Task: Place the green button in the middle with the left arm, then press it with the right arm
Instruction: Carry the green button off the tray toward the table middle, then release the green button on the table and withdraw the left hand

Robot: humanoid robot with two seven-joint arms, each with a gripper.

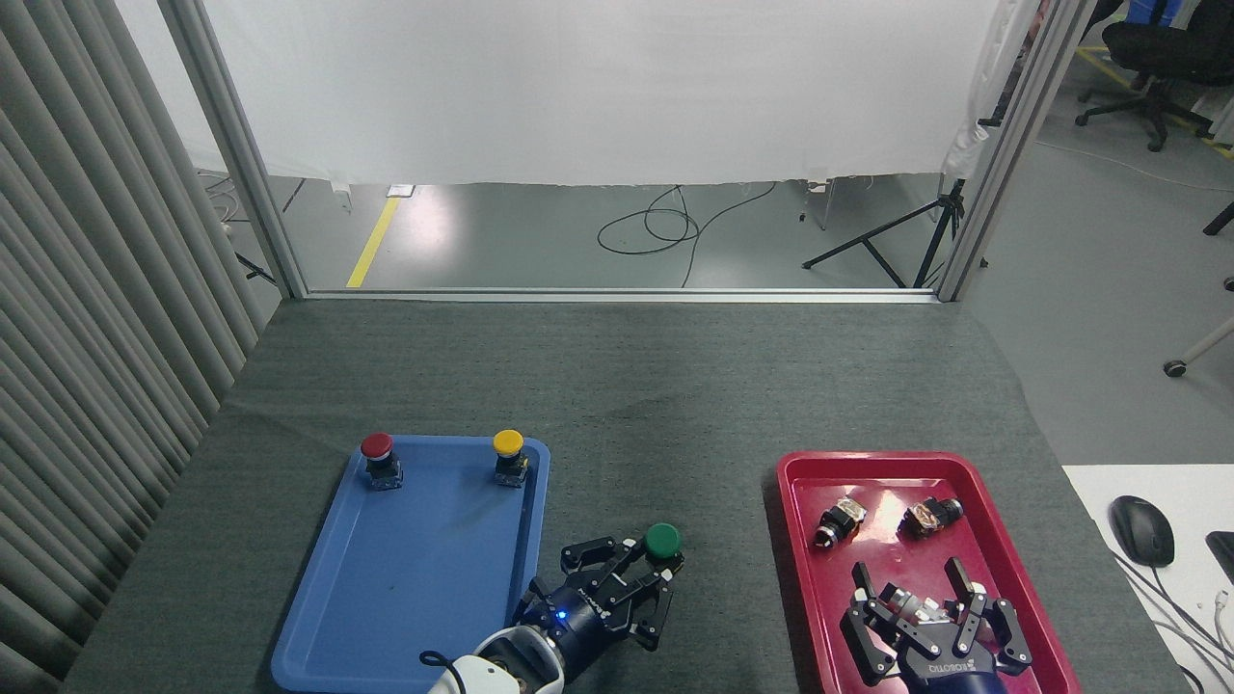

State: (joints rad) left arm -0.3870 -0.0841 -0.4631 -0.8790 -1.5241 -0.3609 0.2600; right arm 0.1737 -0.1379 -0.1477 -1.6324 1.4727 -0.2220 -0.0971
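The green button point(662, 541) is held between the fingers of my left gripper point(653, 564), which is shut on its body. Only its round green cap shows clearly. Gripper and button are over the dark grey fabric of the middle point(665, 463), between the two trays. I cannot tell whether the button touches the fabric. My right gripper point(914, 585) stands open over the near end of the red tray point(796, 520), holding nothing.
A blue tray point(415, 578) at the left carries a red-capped button point(378, 456) and a yellow-capped button point(509, 453) at its far end. Two small dark parts point(837, 521) point(931, 515) lie in the red tray. A mouse point(1140, 529) sits on a white desk at the right.
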